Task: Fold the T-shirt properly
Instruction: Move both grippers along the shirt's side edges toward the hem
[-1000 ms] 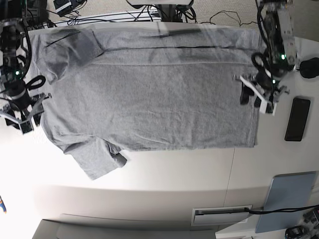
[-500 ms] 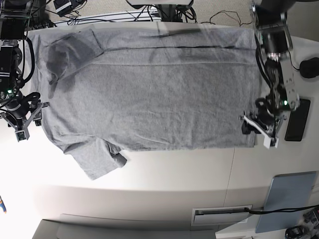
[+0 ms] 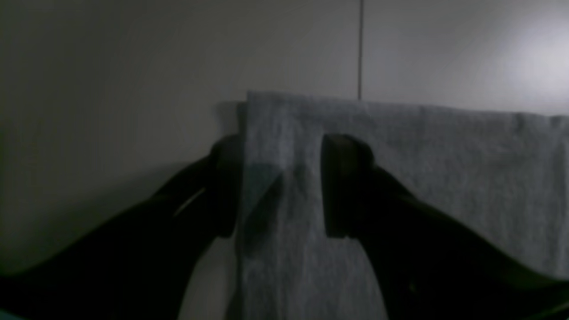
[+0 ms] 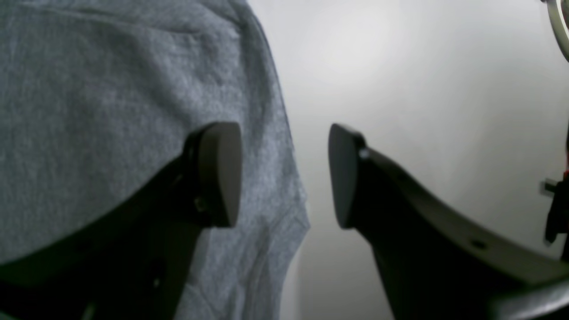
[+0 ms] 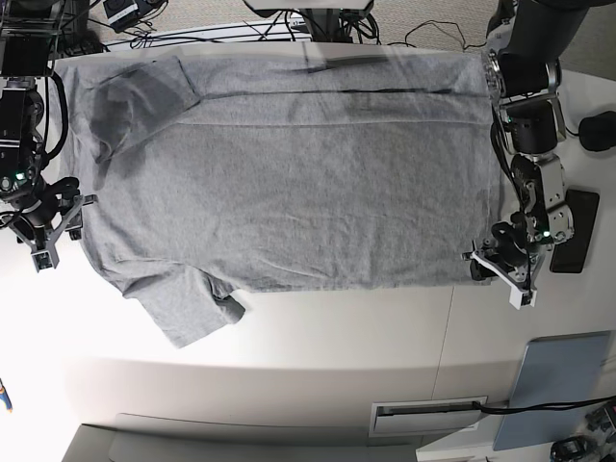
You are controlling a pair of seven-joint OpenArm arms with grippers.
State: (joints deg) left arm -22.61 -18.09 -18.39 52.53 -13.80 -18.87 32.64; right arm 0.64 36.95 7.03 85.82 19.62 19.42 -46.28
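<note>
The grey T-shirt point(image 5: 289, 192) lies spread flat, plain side up, sleeves toward the left and hem toward the right. My left gripper point(image 5: 498, 269) sits at the hem's near right corner. In the left wrist view it point(image 3: 284, 186) is open, one finger point(image 3: 226, 186) off the cloth and the other on the T-shirt point(image 3: 444, 169), the corner strip between them. My right gripper point(image 5: 46, 231) is at the shirt's left edge. In the right wrist view it point(image 4: 284, 173) is open, straddling the edge of the T-shirt point(image 4: 89, 89) with one finger point(image 4: 218, 173) over cloth.
A black phone point(image 5: 576, 231) lies just right of the left gripper, and a mouse point(image 5: 599, 130) sits farther back. A pale-blue pad point(image 5: 558, 385) rests at the front right. Cables point(image 5: 289, 24) run along the table's far edge.
My left gripper has travelled along the hem toward the table's front, down to the shirt's near right corner. The right gripper has shifted only slightly at the left edge.
</note>
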